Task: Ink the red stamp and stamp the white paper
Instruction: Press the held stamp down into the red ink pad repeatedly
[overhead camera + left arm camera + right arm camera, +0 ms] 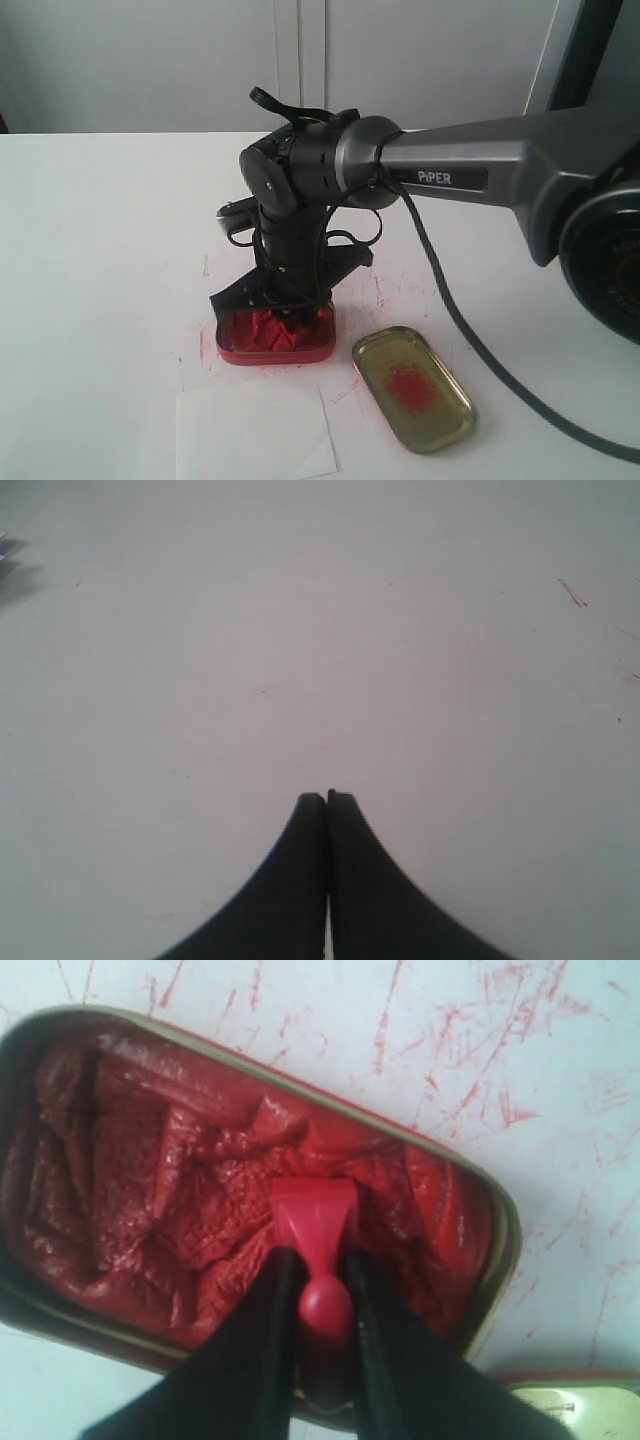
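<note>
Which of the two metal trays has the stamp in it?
The red-walled tin full of ink paste, where the right pincer holds the red stamp. The gold lid beside it has only a red smear.

Small red stamp (315,1222) base-down in ink tin (507,1228); white paper (252,432) flat beside tin.

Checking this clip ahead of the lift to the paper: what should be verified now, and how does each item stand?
1. Grip: right gripper shut on stamp handle: ok.
2. Stamp base down in ink tin: ok.
3. Stamp face inked: cannot tell, hidden in ink.
4. Target: paper flat, uncovered, apart from lid: ok.
5. Other arm: left gripper shut, over bare table only: ok.
</note>
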